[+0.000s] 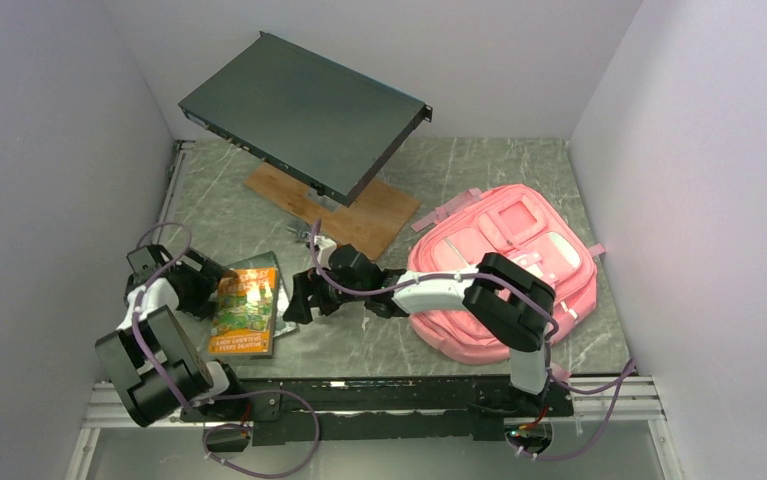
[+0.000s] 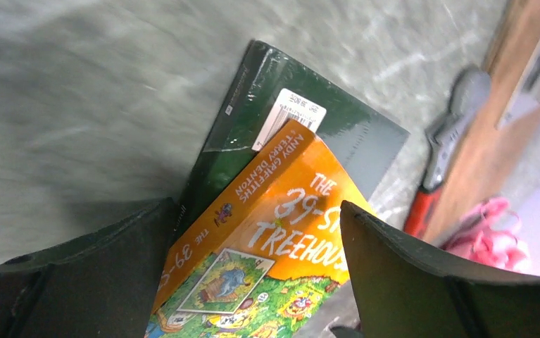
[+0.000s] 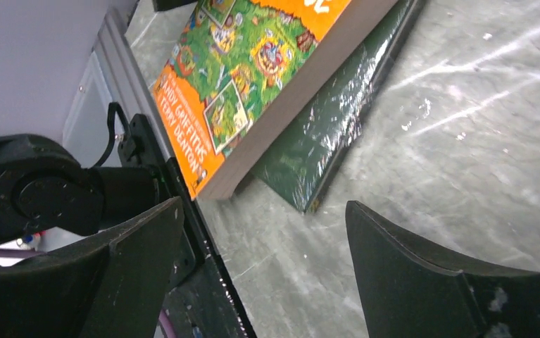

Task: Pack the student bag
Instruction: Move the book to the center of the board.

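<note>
The pink student bag (image 1: 504,262) lies flat at the right of the table; a bit of its pink strap (image 2: 488,236) shows in the left wrist view. An orange "Treehouse" book (image 1: 244,308) lies on a dark green shrink-wrapped book (image 2: 253,105) at the left. My left gripper (image 1: 221,276) is open, its jaws standing either side of the orange book's far end (image 2: 281,232). My right gripper (image 1: 299,300) is open and empty, low over the table just right of the books, facing the orange book (image 3: 253,63) and the green one (image 3: 337,120).
A dark flat rack unit (image 1: 304,112) stands tilted over a wooden board (image 1: 359,215) at the back. A red-handled tool (image 2: 439,162) lies by the board's edge. The table's metal front rail (image 3: 182,211) runs close to the right gripper. Walls close in both sides.
</note>
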Tool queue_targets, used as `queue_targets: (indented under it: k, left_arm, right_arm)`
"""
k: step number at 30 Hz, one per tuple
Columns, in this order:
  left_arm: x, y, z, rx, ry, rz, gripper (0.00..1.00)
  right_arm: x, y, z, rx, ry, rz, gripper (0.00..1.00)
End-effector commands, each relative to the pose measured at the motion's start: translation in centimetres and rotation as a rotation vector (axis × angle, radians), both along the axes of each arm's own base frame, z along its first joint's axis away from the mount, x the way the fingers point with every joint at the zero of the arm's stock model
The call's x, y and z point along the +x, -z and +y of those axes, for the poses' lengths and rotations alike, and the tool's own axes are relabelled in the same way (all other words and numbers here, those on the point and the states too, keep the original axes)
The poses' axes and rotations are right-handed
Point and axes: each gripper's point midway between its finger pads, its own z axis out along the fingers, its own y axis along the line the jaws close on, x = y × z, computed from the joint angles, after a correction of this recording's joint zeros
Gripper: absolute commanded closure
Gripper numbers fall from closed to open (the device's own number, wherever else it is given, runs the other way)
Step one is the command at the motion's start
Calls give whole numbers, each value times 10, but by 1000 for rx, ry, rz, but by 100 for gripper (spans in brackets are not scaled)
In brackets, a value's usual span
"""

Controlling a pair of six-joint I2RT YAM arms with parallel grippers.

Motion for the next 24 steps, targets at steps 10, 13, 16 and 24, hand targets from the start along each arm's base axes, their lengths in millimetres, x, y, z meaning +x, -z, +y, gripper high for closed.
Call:
queue_targets:
  k: [10,13,16,24]
  left_arm:
    - [-15,-33,-101,-200,178,-141,8]
    - [-19,-34,-102,-179,186,-155,8]
    - [-25,-28,-103,-161,207,-136,8]
    - [-43,-8,-78,21,115,-12,0]
  right_arm:
    - [23,5,-26,109,293,176,23]
    - [25,8,-30,130,310,211,23]
    - [25,14,-31,117,309,234,24]
    - [28,24,-28,96,300,233,46]
